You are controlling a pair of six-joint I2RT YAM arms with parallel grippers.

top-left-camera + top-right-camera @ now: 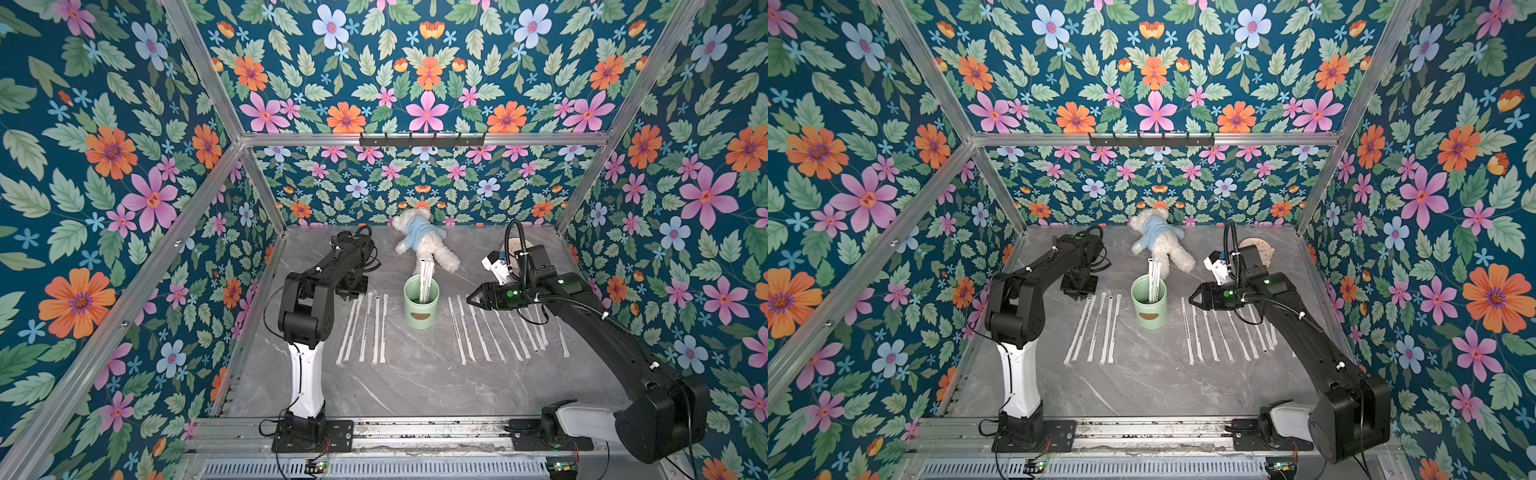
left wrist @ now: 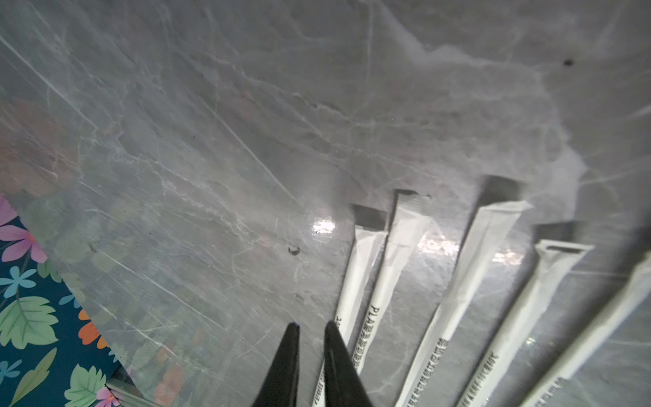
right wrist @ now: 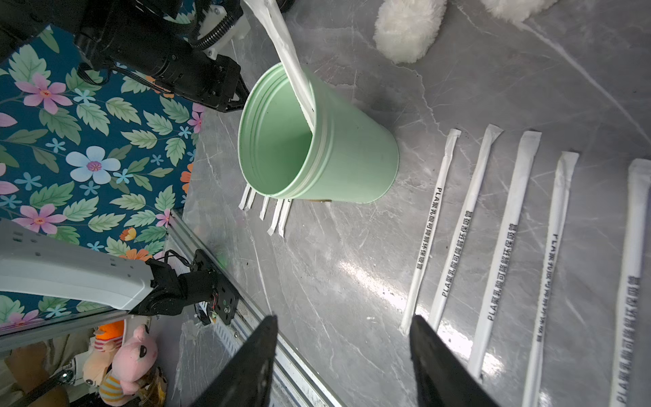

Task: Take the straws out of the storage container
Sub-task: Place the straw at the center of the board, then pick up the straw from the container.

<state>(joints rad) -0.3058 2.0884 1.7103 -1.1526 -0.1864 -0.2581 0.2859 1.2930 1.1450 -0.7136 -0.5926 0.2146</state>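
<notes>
The storage container (image 1: 421,303) (image 1: 1149,305) (image 3: 327,155), a mint-green cup, stands upright mid-table with a few white wrapped straws (image 1: 426,274) (image 1: 1154,276) (image 3: 289,60) leaning out of it. Several straws (image 1: 365,328) (image 1: 1096,328) lie in a row left of the cup, and several more (image 1: 490,332) (image 1: 1221,332) (image 3: 489,225) lie to its right. My left gripper (image 1: 1077,294) (image 2: 312,324) hangs low over the far ends of the left row (image 2: 363,275). Its jaws stand a narrow gap apart over the outermost straw. My right gripper (image 1: 473,300) (image 1: 1196,300) (image 3: 344,317) is open and empty, right of the cup.
A white teddy bear (image 1: 424,245) (image 1: 1158,245) in a blue shirt lies behind the cup. A round pinkish clock (image 1: 1260,249) sits at the back right behind my right arm. Floral walls close in the table on three sides. Plush toys (image 3: 134,356) lie beyond the front rail.
</notes>
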